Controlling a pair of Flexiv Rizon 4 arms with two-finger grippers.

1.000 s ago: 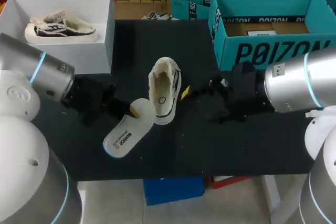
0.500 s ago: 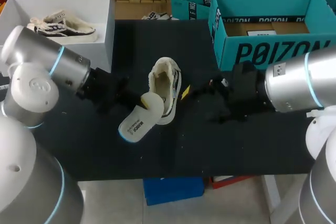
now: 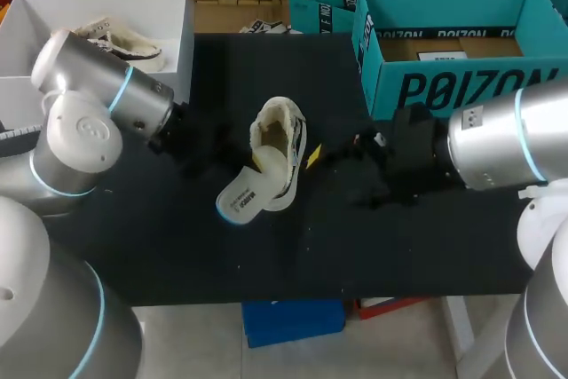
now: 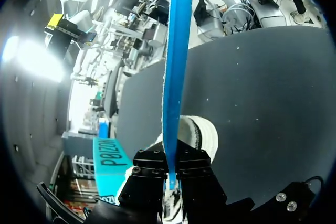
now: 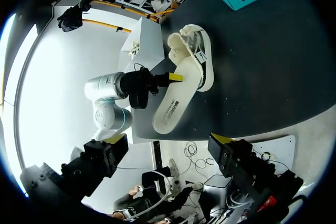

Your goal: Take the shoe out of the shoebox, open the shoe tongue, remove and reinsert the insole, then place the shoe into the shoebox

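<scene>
Your left jaws pinch the insole [image 3: 241, 204] at one end, beside the shoe [image 3: 282, 130]; right jaws spread. Prob. light, bendy foam, so grip it near an end w/ the shoe steadied.

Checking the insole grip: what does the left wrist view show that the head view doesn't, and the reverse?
Left wrist only: the left claw pinching the insole from both sides, seen edge-on. Head only: the white shoebox holding a second shoe, and the right arm. Both: the insole, the shoe on the black table.
</scene>
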